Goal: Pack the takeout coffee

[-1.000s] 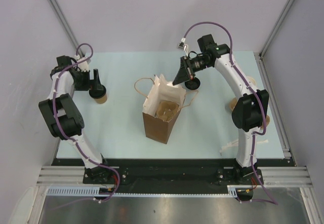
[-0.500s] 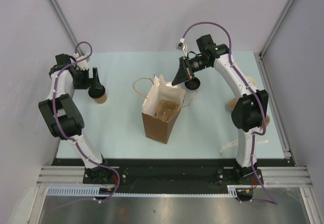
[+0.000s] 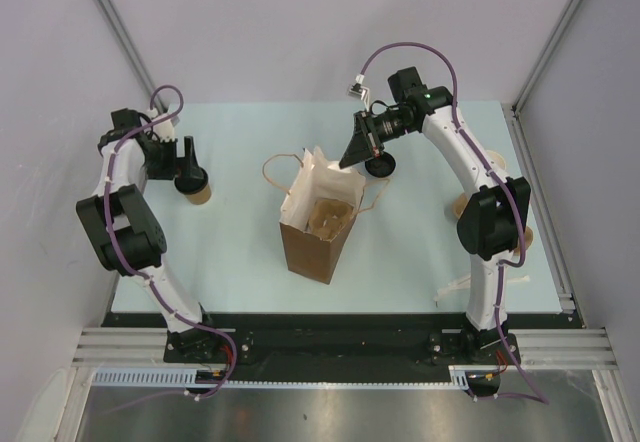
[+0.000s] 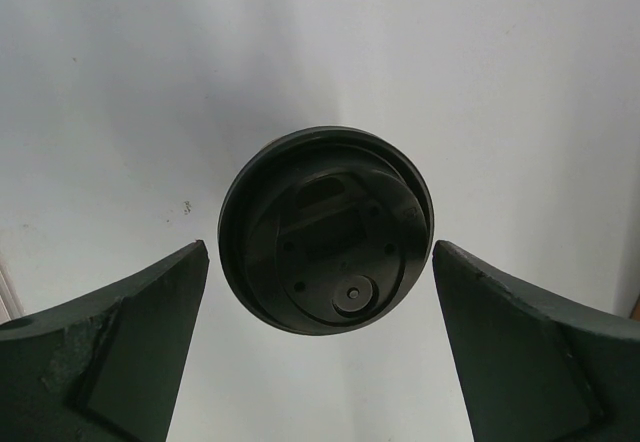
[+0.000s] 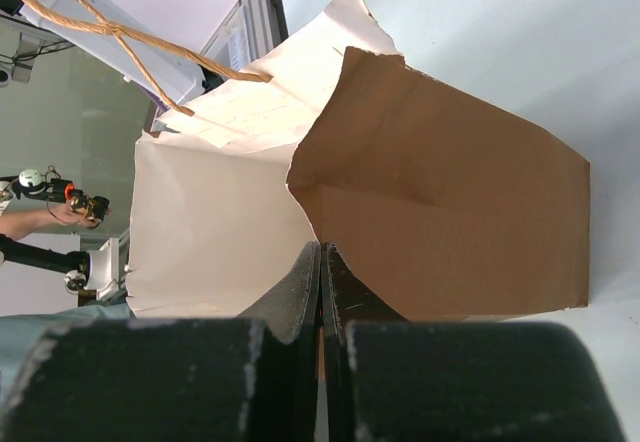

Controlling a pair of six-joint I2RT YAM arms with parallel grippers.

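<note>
The takeout coffee [image 3: 196, 186], a small tan cup with a black lid, stands at the left of the table. In the left wrist view its lid [image 4: 326, 230] fills the middle. My left gripper [image 3: 189, 159] hangs just above it, open, with a finger [image 4: 130, 347] on either side of the lid and not touching it [image 4: 320, 257]. The tall brown paper bag [image 3: 315, 234] stands open at the centre. My right gripper [image 3: 346, 160] is shut on the bag's far rim [image 5: 322, 250], holding the mouth open. The bag is brown outside [image 5: 450, 212] and white inside.
A brown moulded thing [image 3: 326, 216] lies inside the bag. Twine handles [image 3: 272, 167] stick out at the bag's sides, and one shows in the right wrist view [image 5: 110, 30]. A round black thing [image 3: 381, 166] sits under my right wrist. Tan things [image 3: 458, 203] lie behind the right arm.
My right gripper has stayed still at the bag rim. The left gripper has hardly moved over the cup.
</note>
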